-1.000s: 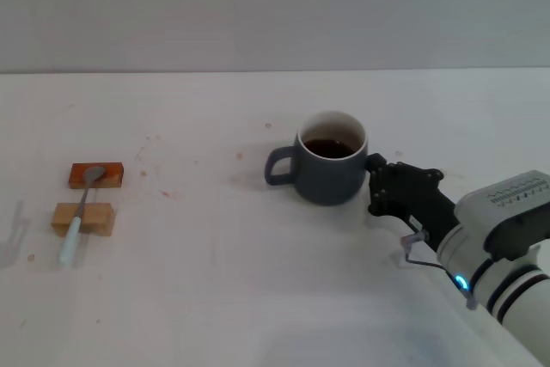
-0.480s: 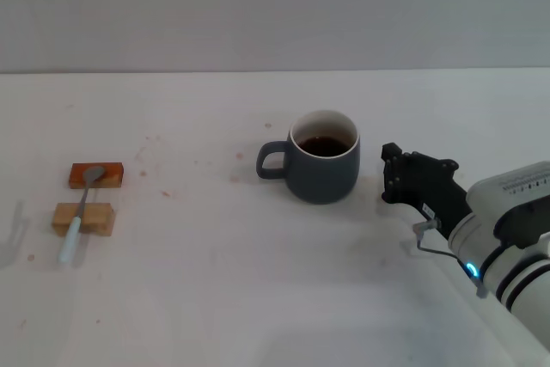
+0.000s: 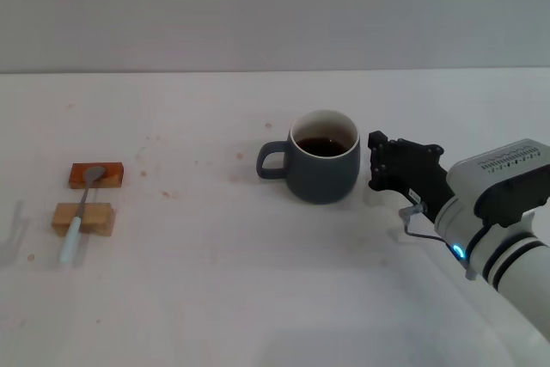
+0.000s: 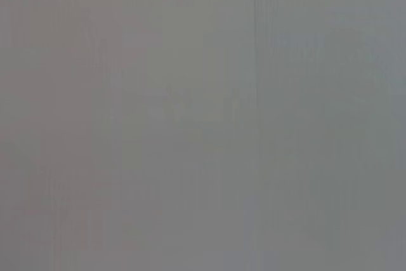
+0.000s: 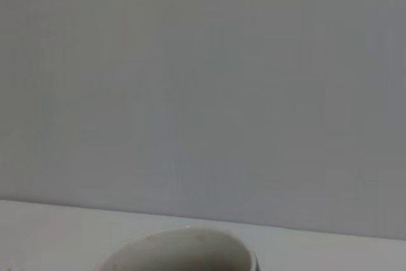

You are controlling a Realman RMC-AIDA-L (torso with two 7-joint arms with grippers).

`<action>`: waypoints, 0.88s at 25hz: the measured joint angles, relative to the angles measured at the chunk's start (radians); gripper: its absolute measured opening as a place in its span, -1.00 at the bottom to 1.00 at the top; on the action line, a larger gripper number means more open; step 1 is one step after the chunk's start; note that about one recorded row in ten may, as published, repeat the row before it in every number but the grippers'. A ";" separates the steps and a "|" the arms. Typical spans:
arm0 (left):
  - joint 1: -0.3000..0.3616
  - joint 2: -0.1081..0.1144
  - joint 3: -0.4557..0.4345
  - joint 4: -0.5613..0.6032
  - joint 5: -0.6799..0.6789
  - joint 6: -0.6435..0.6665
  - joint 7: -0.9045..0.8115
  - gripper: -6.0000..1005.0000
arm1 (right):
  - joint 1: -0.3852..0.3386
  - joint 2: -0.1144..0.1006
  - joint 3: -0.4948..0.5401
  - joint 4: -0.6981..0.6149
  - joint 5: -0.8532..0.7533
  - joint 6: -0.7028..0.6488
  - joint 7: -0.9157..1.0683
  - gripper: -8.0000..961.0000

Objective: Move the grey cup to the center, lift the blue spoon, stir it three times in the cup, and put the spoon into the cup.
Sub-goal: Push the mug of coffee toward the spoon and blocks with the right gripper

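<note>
The grey cup (image 3: 324, 165) stands mid-table, handle toward nine o'clock; the right gripper (image 3: 382, 168), whether spread or pressed together I cannot tell, sits just beside it at three o'clock; the blue spoon (image 3: 82, 210) lies far off at nine, its long axis running twelve to six.

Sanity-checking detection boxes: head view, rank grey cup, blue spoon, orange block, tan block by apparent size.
1. grey cup, clearly largest.
2. blue spoon, longest of the rest but very slim.
3. tan block and orange block: look alike, not ranked.

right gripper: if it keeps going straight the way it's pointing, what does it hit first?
Most likely the grey cup. The right gripper points toward the cup's side wall, opposite the handle, with only a narrow strip of table between them. Exact height alignment is unclear from the head view.
</note>
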 joint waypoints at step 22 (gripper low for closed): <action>0.001 0.000 0.000 -0.002 0.001 0.000 0.000 0.63 | 0.024 0.003 -0.009 0.072 -0.073 0.052 0.000 -0.99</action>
